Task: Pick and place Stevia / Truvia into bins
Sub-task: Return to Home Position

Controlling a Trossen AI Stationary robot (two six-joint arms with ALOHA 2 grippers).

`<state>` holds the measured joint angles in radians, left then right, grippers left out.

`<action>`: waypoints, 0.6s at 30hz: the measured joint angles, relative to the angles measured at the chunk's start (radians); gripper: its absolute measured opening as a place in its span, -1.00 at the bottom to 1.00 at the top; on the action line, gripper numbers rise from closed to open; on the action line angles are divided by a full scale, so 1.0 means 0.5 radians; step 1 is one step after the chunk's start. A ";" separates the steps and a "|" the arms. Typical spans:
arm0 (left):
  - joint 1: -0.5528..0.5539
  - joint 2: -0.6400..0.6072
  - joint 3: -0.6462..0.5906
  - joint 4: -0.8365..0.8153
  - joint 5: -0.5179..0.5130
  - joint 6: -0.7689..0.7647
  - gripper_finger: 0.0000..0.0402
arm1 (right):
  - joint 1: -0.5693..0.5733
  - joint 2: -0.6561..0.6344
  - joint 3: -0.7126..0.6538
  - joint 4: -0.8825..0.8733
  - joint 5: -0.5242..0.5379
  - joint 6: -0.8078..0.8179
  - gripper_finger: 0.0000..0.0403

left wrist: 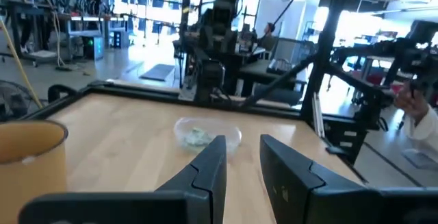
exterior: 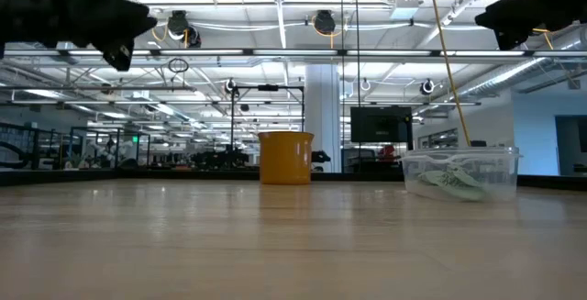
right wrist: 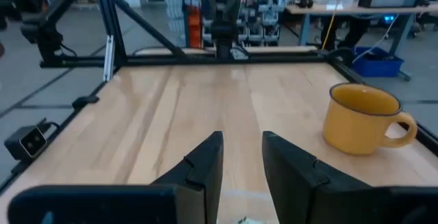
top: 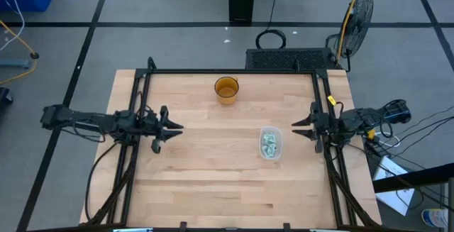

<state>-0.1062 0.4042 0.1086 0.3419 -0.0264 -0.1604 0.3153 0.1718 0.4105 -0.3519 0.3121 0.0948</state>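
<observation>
Sachets (top: 269,144), green and white, lie heaped inside the clear bin (top: 270,128), which stands on the right half of the desk (top: 213,182). No loose one shows anywhere on the wood, so the sorting looks complete and only the return to rest is left. The cup (top: 226,89) stands well apart from the bin, near the far edge. The right gripper (top: 298,129) hangs just beside the bin, on its outer side and raised well above the desk. Its fingers are parted by a narrow gap with nothing between them. The left gripper (top: 174,128) hovers over the left part of the desk, far from both vessels, and is likewise parted and empty. To finish cleanly, each arm should draw back toward its own side at its present height and not dip on the way. The right arm needs the more care, since the light bin would slide or tip at a nudge. Fingers may be left as they are, with nothing to release.
</observation>
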 joint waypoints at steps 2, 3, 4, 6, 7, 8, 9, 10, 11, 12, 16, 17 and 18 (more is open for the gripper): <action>0.003 -0.011 -0.034 -0.002 0.000 -0.001 -0.54 | 0.000 -0.034 0.000 0.010 0.001 -0.002 -0.53; 0.011 -0.028 -0.030 -0.029 0.001 -0.001 -0.54 | 0.001 -0.052 0.001 0.014 0.001 -0.008 -0.53; 0.024 -0.051 -0.013 -0.078 0.001 -0.001 -0.54 | 0.000 -0.071 0.001 0.007 0.001 -0.018 -0.53; 0.064 -0.118 0.048 -0.178 -0.001 0.019 -0.54 | 0.000 -0.113 0.001 0.005 0.003 -0.043 -0.53; 0.086 -0.159 0.088 -0.258 0.000 0.038 -0.54 | 0.000 -0.137 0.001 0.003 0.003 -0.051 -0.53; 0.111 -0.199 0.132 -0.349 0.000 0.044 -0.54 | 0.000 -0.158 0.001 0.006 0.004 -0.055 -0.53; 0.134 -0.243 0.177 -0.441 -0.001 0.045 -0.54 | 0.000 -0.176 0.002 0.006 0.003 -0.055 -0.53; 0.154 -0.286 0.224 -0.534 0.000 0.043 -0.54 | 0.000 -0.192 0.002 0.002 0.003 -0.051 -0.53; 0.171 -0.327 0.263 -0.625 0.003 0.040 -0.54 | 0.001 -0.206 -0.001 0.006 0.003 -0.047 -0.53; 0.180 -0.367 0.299 -0.709 0.023 0.037 -0.54 | 0.000 -0.219 -0.008 0.015 0.002 -0.040 -0.52; 0.189 -0.525 0.382 -0.766 0.212 0.085 -0.54 | 0.000 -0.263 -0.076 0.041 0.001 -0.012 -0.51; 0.189 -0.563 0.390 -0.765 0.258 0.121 -0.54 | 0.000 -0.275 -0.098 0.053 0.001 -0.011 -0.51; 0.189 -0.601 0.391 -0.771 0.285 0.158 -0.54 | 0.000 -0.286 -0.119 0.068 0.001 -0.011 -0.52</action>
<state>-0.0116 0.1036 0.3042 -0.0438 0.1163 -0.0812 0.3153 0.0289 0.3508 -0.3180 0.3126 0.0892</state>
